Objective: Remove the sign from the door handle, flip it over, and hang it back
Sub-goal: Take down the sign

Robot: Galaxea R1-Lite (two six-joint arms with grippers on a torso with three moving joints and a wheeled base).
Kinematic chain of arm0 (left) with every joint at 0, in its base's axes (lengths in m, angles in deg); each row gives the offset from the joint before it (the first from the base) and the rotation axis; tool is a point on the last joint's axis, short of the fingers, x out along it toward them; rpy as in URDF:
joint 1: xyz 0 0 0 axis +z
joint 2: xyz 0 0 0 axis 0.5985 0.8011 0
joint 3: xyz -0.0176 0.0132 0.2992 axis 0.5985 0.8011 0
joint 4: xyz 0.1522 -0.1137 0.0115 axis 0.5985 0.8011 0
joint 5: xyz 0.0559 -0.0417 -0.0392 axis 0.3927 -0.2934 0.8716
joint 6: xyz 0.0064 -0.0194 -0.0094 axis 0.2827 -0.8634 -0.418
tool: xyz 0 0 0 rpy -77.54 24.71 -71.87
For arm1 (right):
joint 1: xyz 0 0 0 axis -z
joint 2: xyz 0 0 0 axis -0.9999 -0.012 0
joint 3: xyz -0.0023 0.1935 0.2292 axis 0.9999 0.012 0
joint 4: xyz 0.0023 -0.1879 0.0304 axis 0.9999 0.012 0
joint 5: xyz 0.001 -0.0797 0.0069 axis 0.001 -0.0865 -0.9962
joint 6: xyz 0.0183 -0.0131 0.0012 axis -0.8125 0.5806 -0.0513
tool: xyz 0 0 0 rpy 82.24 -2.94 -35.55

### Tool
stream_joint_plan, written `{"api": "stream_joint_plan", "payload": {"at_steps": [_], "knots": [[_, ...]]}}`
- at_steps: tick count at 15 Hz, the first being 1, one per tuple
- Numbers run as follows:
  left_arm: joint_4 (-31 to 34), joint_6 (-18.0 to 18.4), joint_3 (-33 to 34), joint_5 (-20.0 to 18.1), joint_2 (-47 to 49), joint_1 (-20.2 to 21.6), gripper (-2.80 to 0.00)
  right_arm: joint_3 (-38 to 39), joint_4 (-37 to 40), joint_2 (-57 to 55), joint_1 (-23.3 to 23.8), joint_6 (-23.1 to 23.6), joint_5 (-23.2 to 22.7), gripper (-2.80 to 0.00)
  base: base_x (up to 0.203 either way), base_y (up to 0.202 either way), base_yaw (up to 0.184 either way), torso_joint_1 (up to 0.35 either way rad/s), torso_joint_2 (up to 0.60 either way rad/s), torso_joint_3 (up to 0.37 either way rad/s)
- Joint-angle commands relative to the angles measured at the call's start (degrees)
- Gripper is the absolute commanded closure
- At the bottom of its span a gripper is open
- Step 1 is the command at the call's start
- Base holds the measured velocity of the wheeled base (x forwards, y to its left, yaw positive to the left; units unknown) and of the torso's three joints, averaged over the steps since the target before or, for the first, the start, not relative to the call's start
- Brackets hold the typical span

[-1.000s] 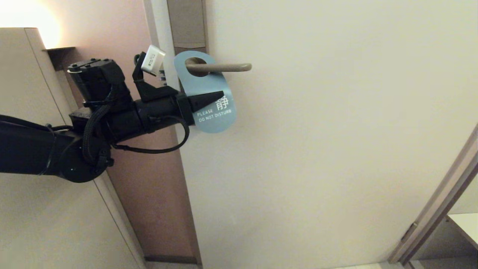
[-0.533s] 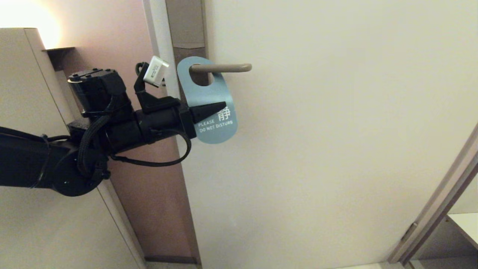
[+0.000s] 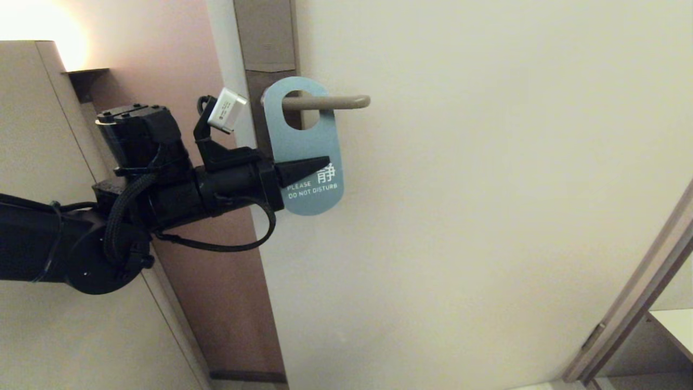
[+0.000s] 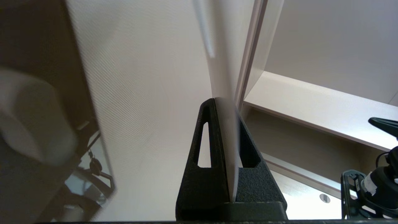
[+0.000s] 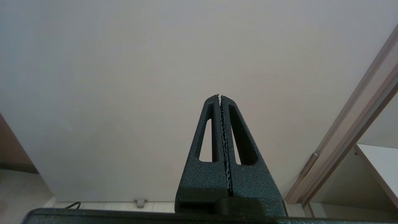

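Thin blue round-ended card sign, "PLEASE DO NOT DISTURB" in white plus one white Chinese character near its lower end, blue face toward the head camera. Hole near its top is threaded over the straight horizontal beige-grey metal lever door handle; lever passes through the upper part of the hole, sign's top edge sits above the lever. Sign hangs nearly upright, lower end slightly off to the right, held just clear of the pale cream door. Handle mounts on a tall grey-brown plate at the door's left edge; the plate's lower part is hidden behind the sign.

Left gripper, black, comes in level from the left, fingers clamped on the sign's lower half just above the text, tips reaching most of the way across. In the left wrist view the card shows edge-on, pinched between the two black fingers of that gripper, running away from the camera. Small white box-shaped module sits on a black bracket above the left wrist. Black cable loops under the wrist.

Right gripper parked, not in the head view; its own wrist view shows the serrated fingers pressed together, holding nothing, pointing at the bare door. Part of it shows at the edge of the left wrist view too.

Around: pinkish-brown wall strip left of the door, beige cabinet panel further left, warm lamp glow at top left, wooden door frame at lower right.
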Motion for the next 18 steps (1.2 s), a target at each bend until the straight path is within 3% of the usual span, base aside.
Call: {"api": "stream_joint_plan", "payload": {"at_steps": [1, 8, 12, 18], "knots": [[0.9, -0.12, -1.56, -0.06, 0.11, 0.07, 0.0, 0.0, -0.01, 0.02, 0.0, -0.02, -0.05, 0.0, 0.0, 0.0, 0.0, 0.0, 0.0, 0.0], [1.27, -0.04, -1.83, 0.11, -0.41, -0.02, 0.0, 0.0, -0.01, 0.02, 0.02, 0.03, -0.05, 0.0, 0.0, 0.0, 0.0, 0.0, 0.0, 0.0], [4.0, 3.65, -1.83, 2.21, -0.25, -0.2, 0.0, 0.0, -0.01, 0.02, 0.05, 0.03, -0.05, 0.0, 0.0, 0.0, 0.0, 0.0, 0.0, 0.0], [4.44, 4.01, -2.78, 4.68, 0.74, -2.13, 0.0, 0.0, -0.01, 0.02, -0.03, -0.06, -0.05, 0.0, 0.0, 0.0, 0.0, 0.0, 0.0, 0.0]]}}
